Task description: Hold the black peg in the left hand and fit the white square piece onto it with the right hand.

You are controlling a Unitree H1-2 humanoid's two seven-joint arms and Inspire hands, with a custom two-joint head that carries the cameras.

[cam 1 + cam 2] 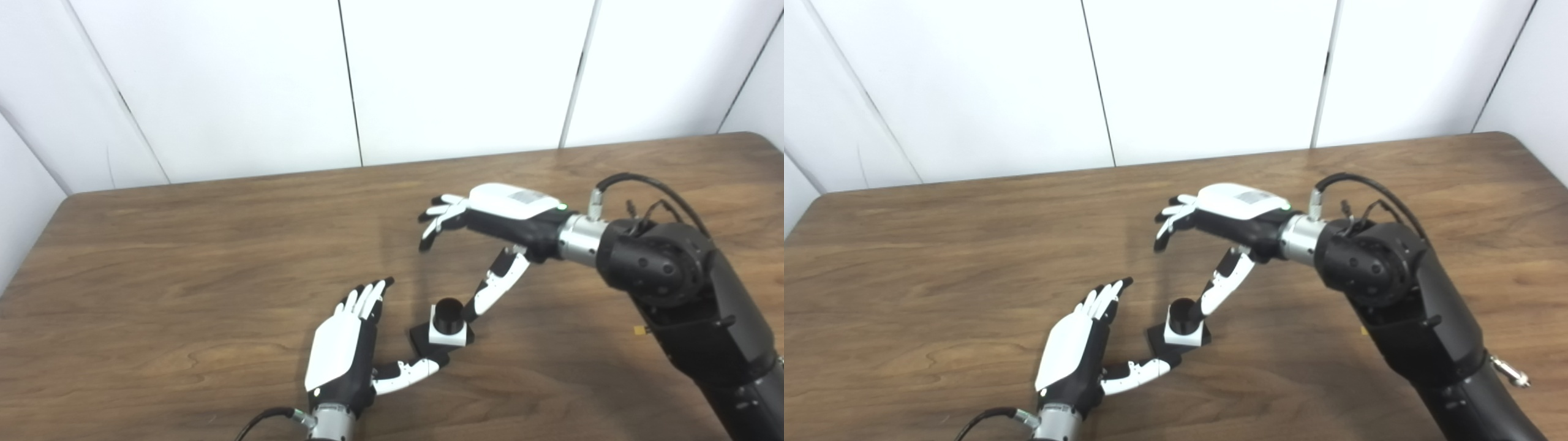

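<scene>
Near the middle of the brown wooden surface, toward its near edge, the white square piece sits around the round black peg on a flat black base. The left hand lies spread, holding nothing (its thumb tip touches the base). The right hand hovers splayed, thumb tip just beside the peg; contact is unclear

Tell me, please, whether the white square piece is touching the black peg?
Touching. In the left eye view the white square piece sits around the black peg, which rises through its middle.
</scene>
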